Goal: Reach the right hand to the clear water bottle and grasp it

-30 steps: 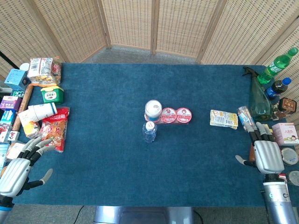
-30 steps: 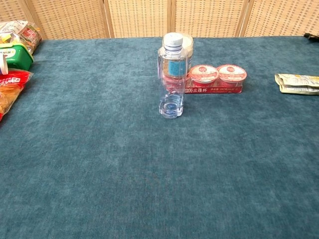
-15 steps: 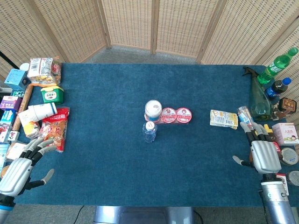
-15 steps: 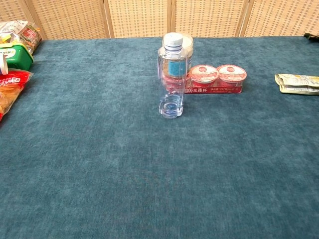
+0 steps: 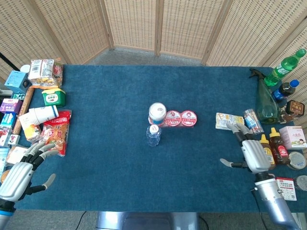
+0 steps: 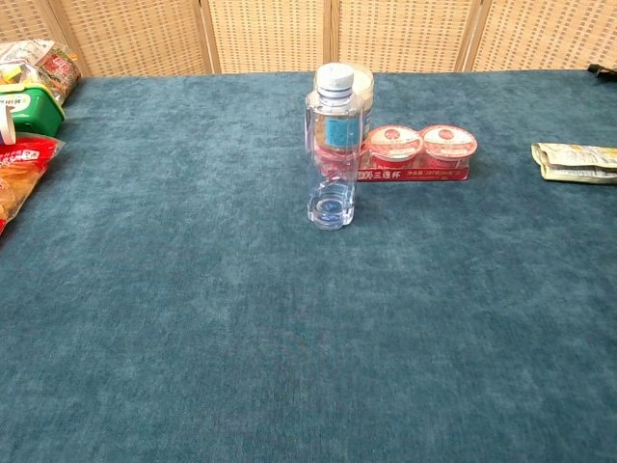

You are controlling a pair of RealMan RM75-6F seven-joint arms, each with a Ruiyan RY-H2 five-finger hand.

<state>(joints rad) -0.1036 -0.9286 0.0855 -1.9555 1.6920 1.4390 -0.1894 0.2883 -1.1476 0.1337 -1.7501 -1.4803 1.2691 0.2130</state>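
My right hand (image 5: 253, 155): moved inward from the table's right edge, fingers spread, empty. Clear water bottle (image 5: 153, 135): upright mid-table, unmoved, well apart. Left hand (image 5: 18, 175): unchanged, fingers apart, empty.

A three-pack of red-lidded cups (image 5: 181, 118) is sitting mid-table with a white-lidded jar (image 5: 157, 113) on its left cup. Snack packets (image 5: 45, 72) are crowding the left edge; a green bottle (image 5: 285, 66) is standing far right.
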